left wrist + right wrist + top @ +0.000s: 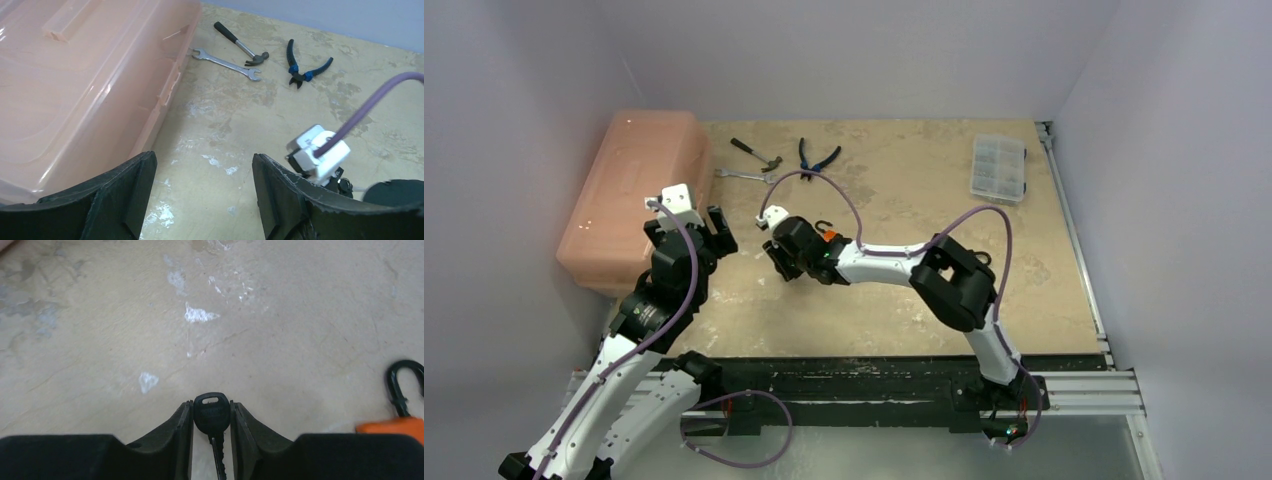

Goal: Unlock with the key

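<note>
Over the table point(280, 315), the right gripper point(211, 406) clamps the key point(212, 414).

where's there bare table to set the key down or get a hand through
Widest bare stretch: mid-table between the pliers and the clear organizer box, running down the right side. Also free: the strip between the right gripper and the near edge. Crowded: the far-left corner, where hammer and wrench lie beside the pink storage bin.
</note>
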Robot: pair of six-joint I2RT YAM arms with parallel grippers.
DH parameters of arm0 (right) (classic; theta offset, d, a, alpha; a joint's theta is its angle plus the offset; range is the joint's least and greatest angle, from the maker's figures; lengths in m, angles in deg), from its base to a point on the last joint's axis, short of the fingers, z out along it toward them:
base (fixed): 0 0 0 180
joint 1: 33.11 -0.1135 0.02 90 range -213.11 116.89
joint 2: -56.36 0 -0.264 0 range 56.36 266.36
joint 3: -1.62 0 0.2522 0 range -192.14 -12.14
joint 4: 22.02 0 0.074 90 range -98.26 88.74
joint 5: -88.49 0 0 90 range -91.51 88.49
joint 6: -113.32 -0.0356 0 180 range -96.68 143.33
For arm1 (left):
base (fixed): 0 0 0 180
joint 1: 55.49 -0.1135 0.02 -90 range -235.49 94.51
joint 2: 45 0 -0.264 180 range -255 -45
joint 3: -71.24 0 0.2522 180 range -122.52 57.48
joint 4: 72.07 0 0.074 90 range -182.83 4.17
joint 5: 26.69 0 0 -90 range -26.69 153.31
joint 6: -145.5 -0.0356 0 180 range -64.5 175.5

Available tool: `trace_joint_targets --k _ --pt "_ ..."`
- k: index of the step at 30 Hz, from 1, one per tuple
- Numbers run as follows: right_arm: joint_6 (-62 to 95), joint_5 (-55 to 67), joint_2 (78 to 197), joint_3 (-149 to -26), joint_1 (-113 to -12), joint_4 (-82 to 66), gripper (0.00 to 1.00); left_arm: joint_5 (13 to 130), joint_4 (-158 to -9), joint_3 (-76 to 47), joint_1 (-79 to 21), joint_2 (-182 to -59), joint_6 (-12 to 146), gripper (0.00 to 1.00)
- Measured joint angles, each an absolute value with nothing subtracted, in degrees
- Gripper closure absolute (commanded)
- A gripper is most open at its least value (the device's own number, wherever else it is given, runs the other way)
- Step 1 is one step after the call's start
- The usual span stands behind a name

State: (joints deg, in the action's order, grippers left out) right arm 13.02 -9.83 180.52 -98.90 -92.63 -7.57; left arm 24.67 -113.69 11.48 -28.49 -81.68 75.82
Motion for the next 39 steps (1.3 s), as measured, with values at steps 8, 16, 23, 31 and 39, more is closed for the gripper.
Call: trace_joint_targets --k 8,16,23,31,39 --pt "10.77 -8.87 164.85 -87.10 -92.63 -11.24 0.85 33.22 -113.27 12.29 -28.49 -81.62 74.42 0.27" --pt "10.27 -8.21 146.86 -72.76 -92.63 -15.96 0.85 51.08 -114.52 10.94 -28.49 -85.09 75.78 0.30" --pt "10.24 -8.02 132.52 -65.26 -92.63 -18.35 0.83 66.42 -114.56 4.36 -28.49 -87.10 79.27 0.35" --pt "10.35 -7.73 121.07 -62.18 -92.63 -20.03 0.82 80.67 -112.66 0.05 -28.49 -92.11 83.08 0.42" --pt "11.01 -6.22 117.99 -61.83 -92.63 -19.81 0.82 92.98 -107.54 0.29 -28.49 -97.62 88.56 0.47"
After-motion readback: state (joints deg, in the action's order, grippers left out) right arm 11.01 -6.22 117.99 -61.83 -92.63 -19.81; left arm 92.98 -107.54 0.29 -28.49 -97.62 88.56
